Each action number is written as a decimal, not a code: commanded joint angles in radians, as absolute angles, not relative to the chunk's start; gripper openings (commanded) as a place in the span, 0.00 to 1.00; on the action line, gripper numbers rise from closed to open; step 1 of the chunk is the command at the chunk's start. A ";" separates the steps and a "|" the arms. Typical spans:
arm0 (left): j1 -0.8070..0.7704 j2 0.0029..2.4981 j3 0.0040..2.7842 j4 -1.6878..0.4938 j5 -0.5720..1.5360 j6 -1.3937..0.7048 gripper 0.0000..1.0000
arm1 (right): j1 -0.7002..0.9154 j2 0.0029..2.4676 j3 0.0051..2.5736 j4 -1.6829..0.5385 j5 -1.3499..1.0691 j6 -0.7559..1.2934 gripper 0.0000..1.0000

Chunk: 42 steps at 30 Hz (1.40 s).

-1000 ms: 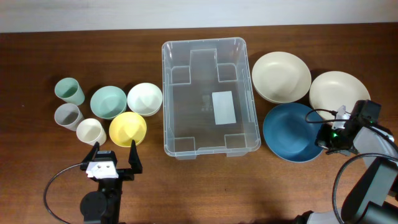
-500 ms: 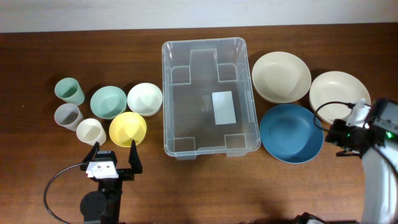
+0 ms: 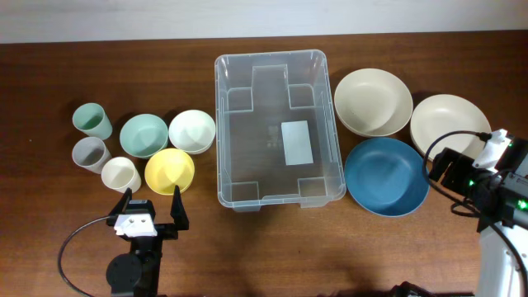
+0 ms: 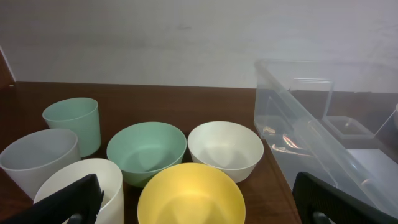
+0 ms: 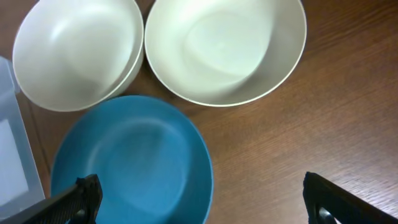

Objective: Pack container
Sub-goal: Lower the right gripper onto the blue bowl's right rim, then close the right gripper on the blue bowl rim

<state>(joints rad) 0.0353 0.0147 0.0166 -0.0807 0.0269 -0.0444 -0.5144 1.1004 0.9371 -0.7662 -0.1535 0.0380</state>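
Note:
The container (image 3: 221, 132), a large clear tub with a white label on its bottom, stands empty at the table's middle; its wall shows at the right of the left wrist view (image 4: 311, 127). My left gripper (image 3: 150, 200) is open near the front edge, just in front of a yellow bowl (image 3: 169, 171), which lies beyond its fingertips (image 4: 202, 205). My right gripper (image 3: 445, 172) hovers open above the right rim of a blue bowl (image 3: 386, 176). That bowl's edge (image 5: 130, 162) and bare wood lie under its spread jaws (image 5: 205, 208), which hold nothing.
Two cream bowls (image 3: 373, 101) (image 3: 450, 124) sit behind the blue one. Left of the tub are a green bowl (image 3: 143, 135), a white bowl (image 3: 191, 130), a green cup (image 3: 91, 120), a grey cup (image 3: 89, 153) and a white cup (image 3: 120, 174).
My right gripper was shut at the blue bowl's right rim; it has opened and risen. The bowl slid slightly left. The left arm has not moved.

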 commanded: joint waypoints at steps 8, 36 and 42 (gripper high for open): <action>0.036 0.007 0.009 -0.080 0.038 -0.025 1.00 | -0.511 1.404 0.926 -0.736 -0.090 0.078 0.84; 0.036 0.007 0.009 -0.080 0.038 -0.025 1.00 | -0.419 1.714 0.893 -0.593 -0.085 0.068 0.04; 0.036 0.007 0.009 -0.080 0.038 -0.025 1.00 | -0.420 1.694 0.902 -0.616 -0.084 0.068 0.04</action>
<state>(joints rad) 0.0353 0.0147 0.0166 -0.0807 0.0273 -0.0444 -0.4236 1.6890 0.9123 -0.5964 -0.1551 0.0681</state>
